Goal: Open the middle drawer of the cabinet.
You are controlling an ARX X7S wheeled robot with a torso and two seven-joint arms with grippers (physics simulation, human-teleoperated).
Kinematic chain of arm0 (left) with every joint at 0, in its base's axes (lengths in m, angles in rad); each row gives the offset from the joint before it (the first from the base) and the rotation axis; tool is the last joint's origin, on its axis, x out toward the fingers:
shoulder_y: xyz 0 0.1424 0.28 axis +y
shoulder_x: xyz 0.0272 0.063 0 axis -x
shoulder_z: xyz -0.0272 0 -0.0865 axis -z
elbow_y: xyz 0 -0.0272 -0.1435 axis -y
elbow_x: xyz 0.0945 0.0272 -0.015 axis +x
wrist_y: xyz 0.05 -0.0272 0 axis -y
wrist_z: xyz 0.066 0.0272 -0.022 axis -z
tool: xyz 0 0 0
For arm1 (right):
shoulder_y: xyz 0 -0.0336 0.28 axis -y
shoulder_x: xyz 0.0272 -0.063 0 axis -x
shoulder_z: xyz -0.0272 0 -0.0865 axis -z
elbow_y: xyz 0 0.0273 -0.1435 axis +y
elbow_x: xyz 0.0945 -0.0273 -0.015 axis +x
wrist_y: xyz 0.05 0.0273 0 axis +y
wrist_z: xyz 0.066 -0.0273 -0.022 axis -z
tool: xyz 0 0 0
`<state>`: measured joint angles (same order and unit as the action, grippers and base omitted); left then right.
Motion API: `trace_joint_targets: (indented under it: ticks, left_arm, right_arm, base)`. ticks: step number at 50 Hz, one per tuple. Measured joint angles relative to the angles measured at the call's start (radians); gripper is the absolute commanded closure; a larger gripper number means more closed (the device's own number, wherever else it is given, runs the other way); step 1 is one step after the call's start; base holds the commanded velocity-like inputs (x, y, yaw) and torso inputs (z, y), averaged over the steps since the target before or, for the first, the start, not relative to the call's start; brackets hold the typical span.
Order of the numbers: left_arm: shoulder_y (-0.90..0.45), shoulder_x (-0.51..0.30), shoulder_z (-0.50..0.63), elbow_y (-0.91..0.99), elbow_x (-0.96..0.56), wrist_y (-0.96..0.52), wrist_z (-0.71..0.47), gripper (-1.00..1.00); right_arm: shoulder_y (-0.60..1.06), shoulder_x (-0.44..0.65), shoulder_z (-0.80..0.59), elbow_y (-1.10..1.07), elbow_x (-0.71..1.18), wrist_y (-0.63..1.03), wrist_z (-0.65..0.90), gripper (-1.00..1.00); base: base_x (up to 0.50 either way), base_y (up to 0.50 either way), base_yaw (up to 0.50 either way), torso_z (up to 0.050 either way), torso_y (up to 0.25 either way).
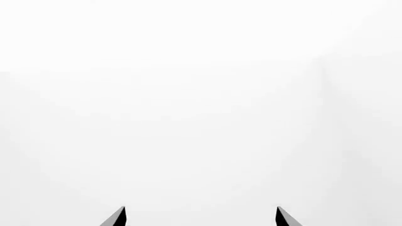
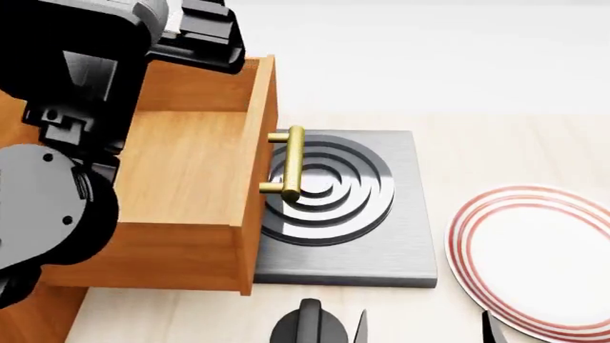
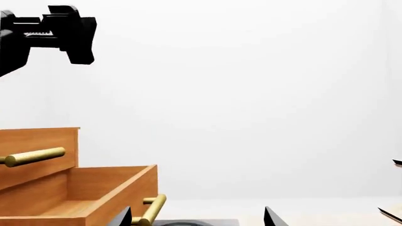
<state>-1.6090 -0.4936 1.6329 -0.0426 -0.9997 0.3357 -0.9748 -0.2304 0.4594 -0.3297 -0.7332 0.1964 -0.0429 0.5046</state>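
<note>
Already the middle drawer [image 2: 191,179] stands pulled out from the cabinet [image 3: 37,141], overhanging the desk [image 2: 496,143]; both end effectors [image 1: 201,216] [image 3: 197,216] hang spread, gripping nothing.

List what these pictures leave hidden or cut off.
- Bottom drawer: in no view.
- Cabinet: lower part cut by the right wrist view's edge; the left arm covers much of it in the head view.
- Middle drawer: interior partly behind that arm.
- Right gripper: only its fingertips show.

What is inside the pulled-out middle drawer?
The middle drawer shows only bare wooden floor and walls where visible; the left arm hides its left part in the head view, and the right wrist view sees little of the floor.
</note>
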Motion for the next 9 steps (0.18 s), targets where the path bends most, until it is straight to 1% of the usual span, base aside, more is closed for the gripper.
trace_joint_targets:
  ticks: [9]
  left_arm:
    - [-0.036,-0.080,-0.007,0.131,0.055,-0.007,-0.074,-1.00]
  right_arm:
    - [0.002,0.001,-0.002,0.001,0.000,0.002,0.002,-1.00]
  base:
    - [0.00,0.00,0.00,0.000,0.000]
